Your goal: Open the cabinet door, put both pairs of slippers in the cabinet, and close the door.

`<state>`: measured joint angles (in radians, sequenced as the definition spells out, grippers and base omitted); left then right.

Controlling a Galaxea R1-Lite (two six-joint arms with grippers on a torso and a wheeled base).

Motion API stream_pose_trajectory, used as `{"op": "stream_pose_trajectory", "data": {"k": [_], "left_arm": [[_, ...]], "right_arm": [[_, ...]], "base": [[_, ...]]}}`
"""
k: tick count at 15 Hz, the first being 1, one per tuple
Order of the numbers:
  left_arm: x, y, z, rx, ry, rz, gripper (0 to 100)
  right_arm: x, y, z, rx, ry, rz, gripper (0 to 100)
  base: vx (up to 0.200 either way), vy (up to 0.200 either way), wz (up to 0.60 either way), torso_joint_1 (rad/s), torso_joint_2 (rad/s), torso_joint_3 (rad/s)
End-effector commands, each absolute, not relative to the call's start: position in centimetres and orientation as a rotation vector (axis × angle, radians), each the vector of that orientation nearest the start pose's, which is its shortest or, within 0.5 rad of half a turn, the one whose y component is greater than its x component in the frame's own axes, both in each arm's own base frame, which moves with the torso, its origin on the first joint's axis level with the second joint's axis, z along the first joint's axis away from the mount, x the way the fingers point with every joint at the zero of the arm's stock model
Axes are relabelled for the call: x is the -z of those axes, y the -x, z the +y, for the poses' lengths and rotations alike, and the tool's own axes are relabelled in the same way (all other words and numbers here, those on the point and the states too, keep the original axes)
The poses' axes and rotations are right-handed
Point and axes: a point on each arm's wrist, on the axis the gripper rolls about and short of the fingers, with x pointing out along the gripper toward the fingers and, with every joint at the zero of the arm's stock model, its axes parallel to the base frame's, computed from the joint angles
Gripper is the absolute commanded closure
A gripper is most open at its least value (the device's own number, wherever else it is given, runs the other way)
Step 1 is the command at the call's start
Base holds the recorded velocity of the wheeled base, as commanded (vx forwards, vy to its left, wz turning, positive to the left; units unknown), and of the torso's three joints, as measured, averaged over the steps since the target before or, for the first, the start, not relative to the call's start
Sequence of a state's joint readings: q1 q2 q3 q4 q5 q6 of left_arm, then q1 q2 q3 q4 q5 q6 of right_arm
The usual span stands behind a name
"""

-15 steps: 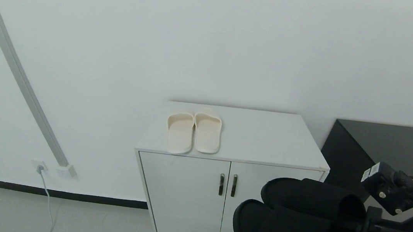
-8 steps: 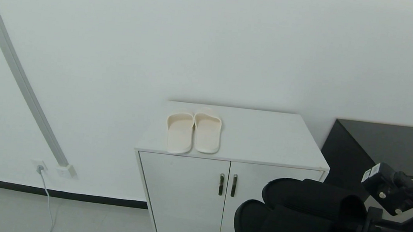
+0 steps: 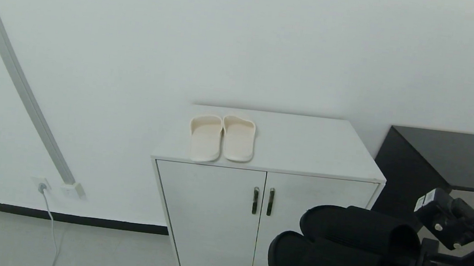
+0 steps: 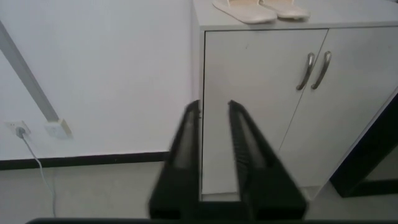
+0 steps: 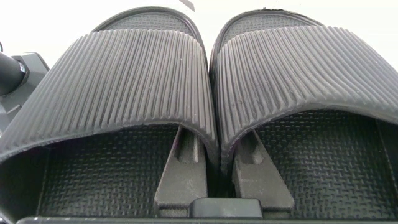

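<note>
A white cabinet (image 3: 307, 145) stands against the wall, both doors shut, its two dark handles (image 3: 263, 201) side by side at the middle. A cream pair of slippers (image 3: 222, 138) lies on its top near the front left edge. My right gripper (image 5: 217, 152) is shut on a black ribbed pair of slippers (image 3: 340, 247), one finger inside each, pinching their inner walls together, low and in front of the right door. My left gripper (image 4: 214, 112) hangs before the cabinet's left side (image 4: 261, 93), a narrow gap between its fingers, nothing in it.
A black piece of furniture (image 3: 453, 157) stands close beside the cabinet on the right. On the left wall a grey conduit (image 3: 16, 72) slants down to a socket with a plugged-in cable (image 3: 40, 184). Bare floor lies left of the cabinet.
The whole head view has shifted: the cabinet and cream slippers sit a little higher in the picture, so the camera moved. The black slippers stay in my right gripper.
</note>
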<state>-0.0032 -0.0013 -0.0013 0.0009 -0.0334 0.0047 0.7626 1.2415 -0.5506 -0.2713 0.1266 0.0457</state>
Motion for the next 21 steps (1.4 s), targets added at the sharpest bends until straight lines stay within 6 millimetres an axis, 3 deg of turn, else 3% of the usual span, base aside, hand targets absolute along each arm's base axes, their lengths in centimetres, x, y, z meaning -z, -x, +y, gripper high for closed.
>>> {"op": "stream_pose_trajectory", "data": {"k": [1,21], "left_arm": [[-7.57,2.29,-0.07,0.037,-0.012,0.0,0],[-7.59,2.29,-0.07,0.037,-0.005,-0.002,0]], "right_arm": [[-18.74,-12.8,12.66,-0.867,0.097,0.438,100],[-18.46,-12.67,12.65,-0.871,0.102,0.446,100]], "base": [[0.0,0.0,0.0,-0.227,0.53,0.3],[0.0,0.0,0.0,-0.182,0.51,0.325]]}}
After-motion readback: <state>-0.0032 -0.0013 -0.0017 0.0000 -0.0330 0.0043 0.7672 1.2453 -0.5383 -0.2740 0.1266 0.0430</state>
